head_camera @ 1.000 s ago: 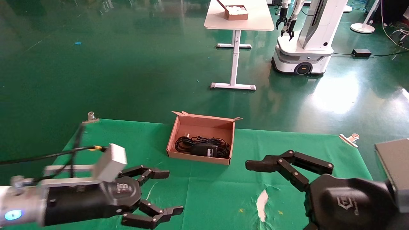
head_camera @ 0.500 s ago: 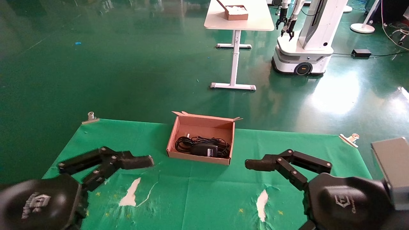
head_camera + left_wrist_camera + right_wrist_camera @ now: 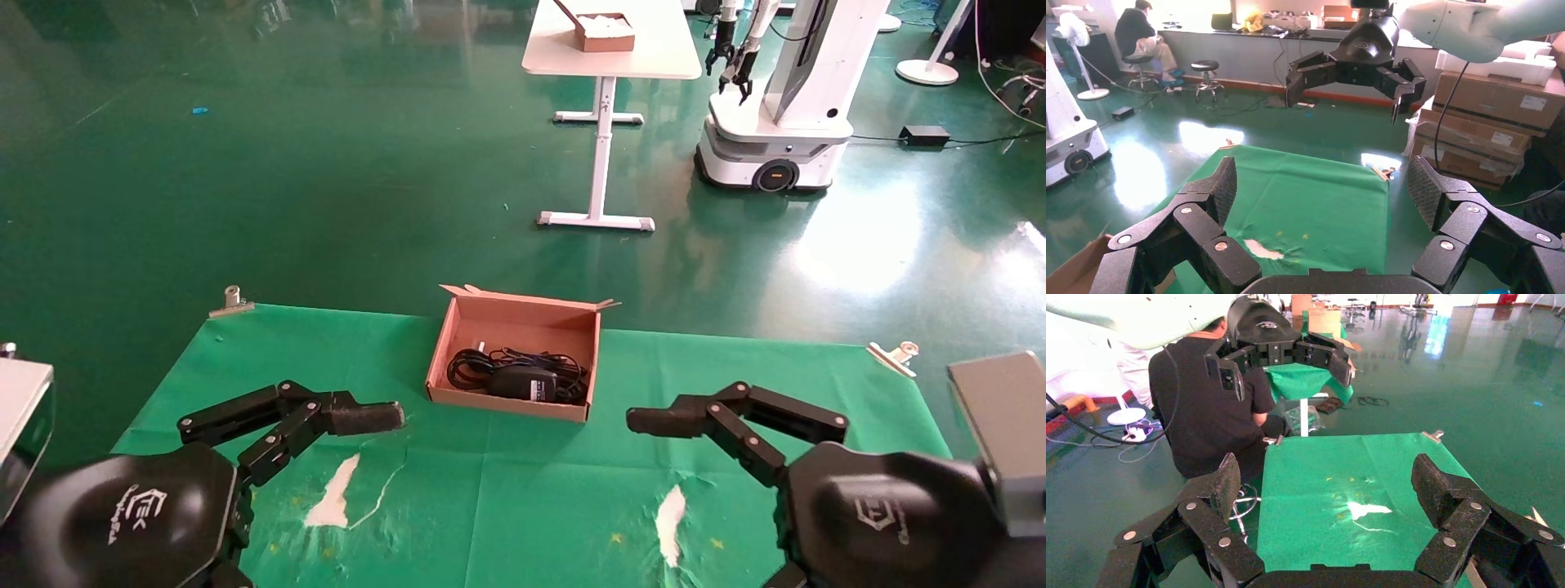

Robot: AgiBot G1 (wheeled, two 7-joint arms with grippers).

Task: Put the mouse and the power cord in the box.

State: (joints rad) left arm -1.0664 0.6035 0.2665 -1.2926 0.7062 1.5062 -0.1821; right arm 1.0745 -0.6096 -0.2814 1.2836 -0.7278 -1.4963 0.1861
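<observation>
My room is bright. Light shines off the shiny green floor (image 3: 850,245) in a big white patch at the far right. My pictures look sharp, with no blur. Soft shadows lie under the far table (image 3: 613,49).

The right gripper (image 3: 1324,496) hangs with fingers (image 3: 1220,487) spread wide above the green-clothed surface (image 3: 1315,496). Opposite it, the left gripper (image 3: 1281,358) is also spread, before a seated person in black (image 3: 1205,422).
</observation>
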